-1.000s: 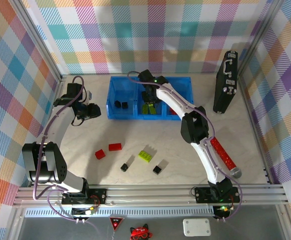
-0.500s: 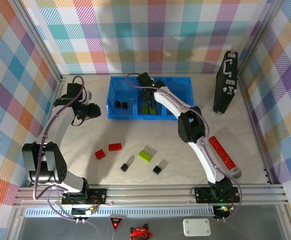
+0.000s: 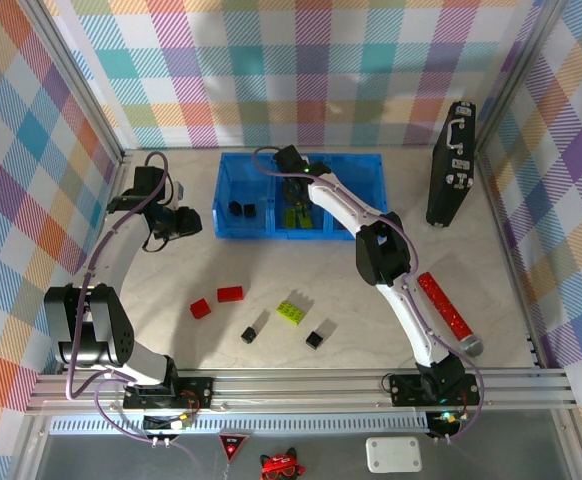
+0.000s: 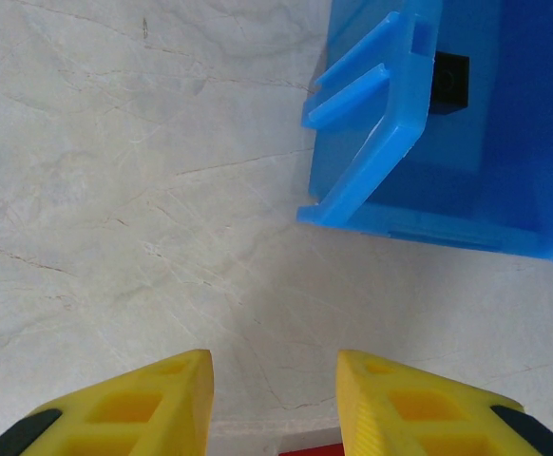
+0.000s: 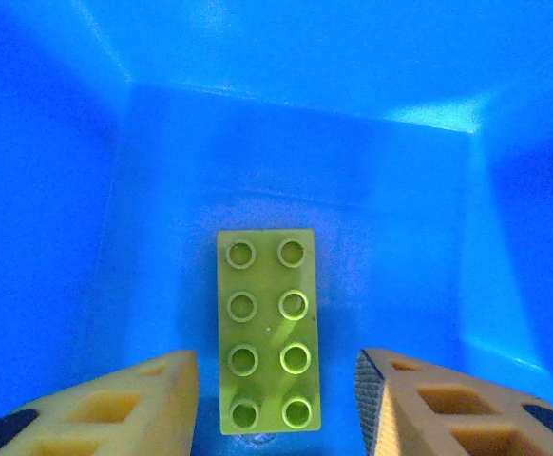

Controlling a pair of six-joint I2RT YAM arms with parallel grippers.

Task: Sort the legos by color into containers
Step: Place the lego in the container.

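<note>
The right gripper (image 5: 276,366), jaws narrowly parted and empty, hung over the lime-green lego (image 5: 267,328) in the middle container (image 5: 390,237); a skewed retraction could have dragged it out.

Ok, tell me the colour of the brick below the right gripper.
Lime-green brick, clearest in the right wrist view.

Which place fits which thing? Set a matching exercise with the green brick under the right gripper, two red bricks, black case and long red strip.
1 green brick under the right gripper
2 red bricks
3 black case
4 long red strip

a upright, far right of the table
b middle compartment of the blue bin
c bare table, in front of the bin
d beside the right arm

Pairs: 1-b, 2-c, 3-a, 4-d
</note>
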